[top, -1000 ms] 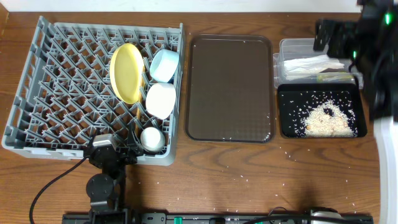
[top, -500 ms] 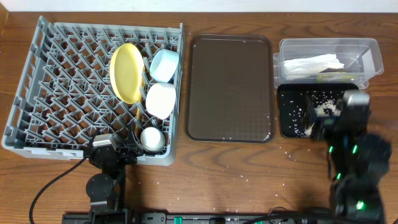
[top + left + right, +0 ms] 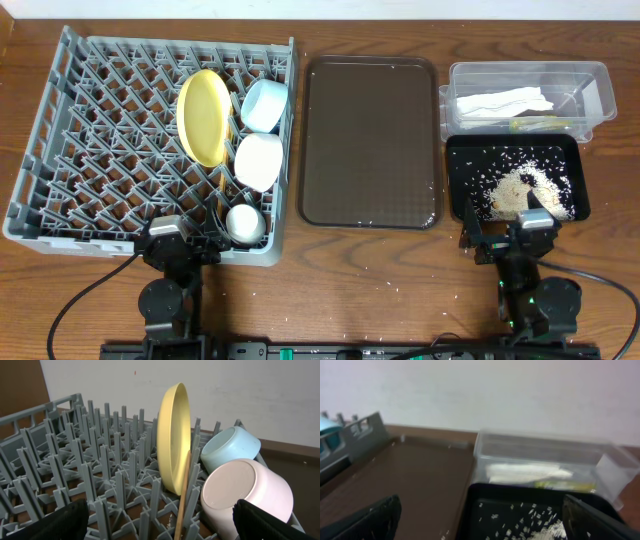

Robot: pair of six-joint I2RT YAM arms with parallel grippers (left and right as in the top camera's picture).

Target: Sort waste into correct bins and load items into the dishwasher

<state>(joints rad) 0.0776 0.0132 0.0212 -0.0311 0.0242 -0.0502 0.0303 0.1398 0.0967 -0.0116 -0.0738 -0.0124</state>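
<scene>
Fingers (image 3: pixel 470 230) of the right gripper (image 3: pixel 505 232) stand spread at the near edge of the black tray (image 3: pixel 458 195), nothing between them. Left gripper (image 3: pixel 185 240) sits against the near wall of the dish rack (image 3: pixel 60 120); its opening is hard to read from above. In the rack's right side: yellow plate (image 3: pixel 203 115) on edge, light blue bowl (image 3: pixel 266 104), white bowl (image 3: pixel 259 161), white cup (image 3: pixel 245 223), chopsticks (image 3: pixel 221 192) just left of the cup. Brown serving tray (image 3: pixel 370 140) lies between rack and bins. Clear tub (image 3: pixel 597 85) holds the napkin (image 3: pixel 505 102) and chopstick sleeve (image 3: pixel 540 123). Rice (image 3: pixel 525 190) is heaped in the black tray.

Left wrist: fingers (image 3: pixel 50 522) at the two bottom corners, wide apart, empty. Plate (image 3: pixel 172 435) upright among the pegs, a chopstick (image 3: pixel 182 495) leaning on it, blue bowl (image 3: pixel 230 450) behind the white bowl (image 3: pixel 247 492).

Right wrist, blurred: fingers (image 3: pixel 370 520) wide apart, gripping nothing. Black tray (image 3: pixel 475 505) with rice (image 3: pixel 540 527) just ahead; tub (image 3: pixel 615 467) behind it with napkin (image 3: pixel 525 471) and sleeve (image 3: pixel 565 485); brown tray (image 3: pixel 410 475) to the left.
</scene>
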